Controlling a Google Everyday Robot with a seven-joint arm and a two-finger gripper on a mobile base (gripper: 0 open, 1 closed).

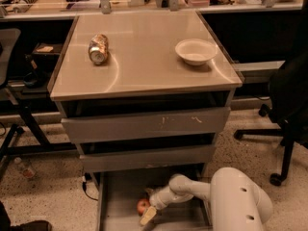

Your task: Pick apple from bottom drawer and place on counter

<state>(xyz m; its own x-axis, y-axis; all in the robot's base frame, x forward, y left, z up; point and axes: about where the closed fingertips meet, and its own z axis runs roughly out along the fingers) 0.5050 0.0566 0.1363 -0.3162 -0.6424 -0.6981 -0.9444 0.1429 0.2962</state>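
Note:
The apple, small and red-orange, lies on the floor of the open bottom drawer, near its middle. My gripper reaches down into that drawer from the right on the white arm. It sits right at the apple's front right side, touching or nearly touching it. The counter is the glossy beige top of the cabinet, well above the drawer.
A crushed metal can lies on the counter's left, a white bowl on its right. The two upper drawers overhang the bottom one. A black office chair stands at the right, a desk frame at the left.

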